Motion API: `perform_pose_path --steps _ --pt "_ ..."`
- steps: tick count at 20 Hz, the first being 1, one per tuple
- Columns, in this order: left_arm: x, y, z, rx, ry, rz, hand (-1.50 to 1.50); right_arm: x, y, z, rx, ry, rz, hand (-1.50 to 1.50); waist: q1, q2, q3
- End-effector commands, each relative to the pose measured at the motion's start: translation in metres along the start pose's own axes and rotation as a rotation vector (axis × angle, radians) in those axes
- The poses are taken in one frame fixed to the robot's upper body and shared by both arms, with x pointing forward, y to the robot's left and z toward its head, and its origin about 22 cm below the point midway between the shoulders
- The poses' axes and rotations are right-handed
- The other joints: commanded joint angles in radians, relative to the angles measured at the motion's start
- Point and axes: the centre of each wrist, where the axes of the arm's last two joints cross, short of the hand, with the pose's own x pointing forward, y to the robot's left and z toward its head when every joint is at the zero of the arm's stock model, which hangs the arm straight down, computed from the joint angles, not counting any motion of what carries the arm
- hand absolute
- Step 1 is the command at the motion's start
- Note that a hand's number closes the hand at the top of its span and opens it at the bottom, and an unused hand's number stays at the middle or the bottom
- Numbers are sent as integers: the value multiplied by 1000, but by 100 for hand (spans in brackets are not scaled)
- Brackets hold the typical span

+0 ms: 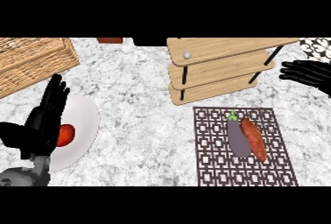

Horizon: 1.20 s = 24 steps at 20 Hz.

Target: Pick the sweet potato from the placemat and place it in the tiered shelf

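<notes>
Right hand point(309, 73) is hovering open at two o'clock, holding nothing; sweet potato point(254, 138) looks stiff, tapered, touching eggplant point(238, 139); grasp mid-body.

This looks like a kitchen, because there is a speckled stone counter point(142, 113) with food on it, a white plate point(87, 127), a woven basket point(32, 61) and a small wooden shelf point(220, 65).

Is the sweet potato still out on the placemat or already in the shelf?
On the placemat. The sweet potato lies flat beside the eggplant; neither hand touches it.
</notes>
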Motion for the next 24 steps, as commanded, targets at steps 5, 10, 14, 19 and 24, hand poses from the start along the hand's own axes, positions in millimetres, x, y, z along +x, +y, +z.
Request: perform_pose_path --steps 5,10,14,19,24 --pt "-9 12 10 2 9 2 0 86 27 -25 199 155 546 -150 -14 -8 0" --pt "19 -11 12 22 9 26 0 59 58 -34 196 265 705 -150 -11 -5 0" --pt "7 11 2 20 12 -21 0 33 80 -30 218 300 763 -150 -14 -3 -1" --pt "-3 2 16 19 12 -2 0 21 111 -31 180 354 909 -150 -21 -6 -2" --pt "-9 -8 -4 32 6 0 0 -3 96 -39 189 513 1030 -150 -15 -2 -2"
